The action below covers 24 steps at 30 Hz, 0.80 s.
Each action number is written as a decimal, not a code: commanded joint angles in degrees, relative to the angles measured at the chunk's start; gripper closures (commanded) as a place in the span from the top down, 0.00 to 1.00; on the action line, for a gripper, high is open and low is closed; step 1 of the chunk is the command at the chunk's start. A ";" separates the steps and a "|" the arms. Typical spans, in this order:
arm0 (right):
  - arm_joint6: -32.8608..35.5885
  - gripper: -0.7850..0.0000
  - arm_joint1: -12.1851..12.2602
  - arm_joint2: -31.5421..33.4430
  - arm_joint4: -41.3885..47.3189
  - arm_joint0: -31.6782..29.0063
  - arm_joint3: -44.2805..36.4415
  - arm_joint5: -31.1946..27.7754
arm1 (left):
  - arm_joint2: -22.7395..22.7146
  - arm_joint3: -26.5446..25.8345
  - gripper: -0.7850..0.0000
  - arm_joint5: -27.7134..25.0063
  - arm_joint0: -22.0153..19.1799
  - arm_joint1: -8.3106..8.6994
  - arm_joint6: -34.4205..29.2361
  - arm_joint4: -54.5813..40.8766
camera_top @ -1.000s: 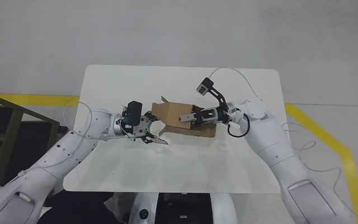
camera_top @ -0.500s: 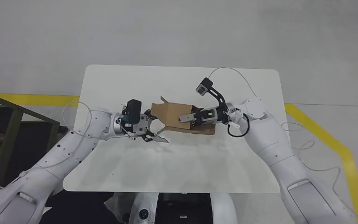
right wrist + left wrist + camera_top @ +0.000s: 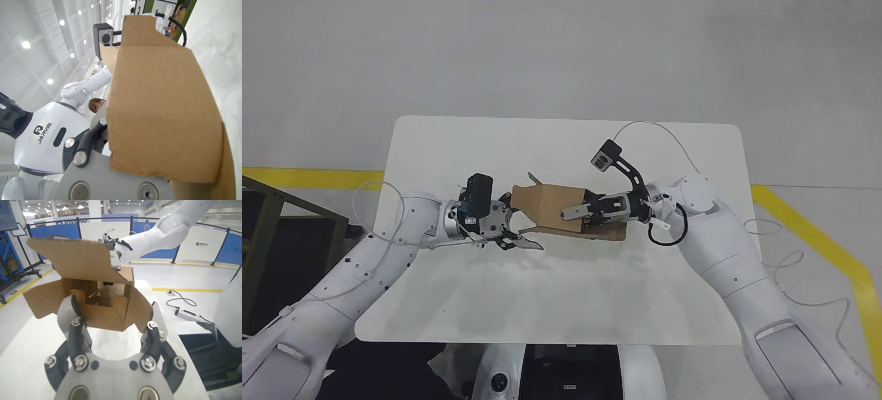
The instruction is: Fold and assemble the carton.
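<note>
Carton [image 3: 552, 205] in right gripper [image 3: 572, 212], flaps before left gripper [image 3: 524, 232]

Left gripper [image 3: 113, 303]: pale grey curved fingers [image 3: 65, 311] with black inner pads [image 3: 75, 305]. Black linkages [image 3: 75, 336] behind the fingers, fastened with silver screws [image 3: 76, 321] to a grey base plate [image 3: 113, 378]. Right arm [image 3: 712, 225]: glossy white shells, a black cable [image 3: 679, 232] looped well behind the fingers, and a black camera module [image 3: 604, 156] on a stalk.

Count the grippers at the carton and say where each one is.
2. The left gripper is open in front of the carton's flapped open end. The right gripper clamps its top panel from the opposite end.
</note>
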 commanded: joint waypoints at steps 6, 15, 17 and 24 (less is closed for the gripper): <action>-0.02 0.00 0.00 0.14 -0.15 -0.01 0.14 -0.01 | -0.70 1.06 0.53 -0.28 0.98 0.05 2.20 -0.91; 0.00 0.00 -0.13 -0.03 -0.27 0.08 0.21 0.05 | -0.36 1.74 0.38 -0.28 1.21 0.44 2.20 -5.33; 0.18 0.00 -0.16 -0.08 -0.30 0.17 0.26 0.19 | -0.04 1.83 0.37 -0.28 1.07 0.54 2.20 -6.07; 0.22 0.00 -0.21 -0.03 -0.32 0.19 0.30 0.22 | 2.07 1.92 0.33 -0.28 0.26 0.97 2.20 -9.04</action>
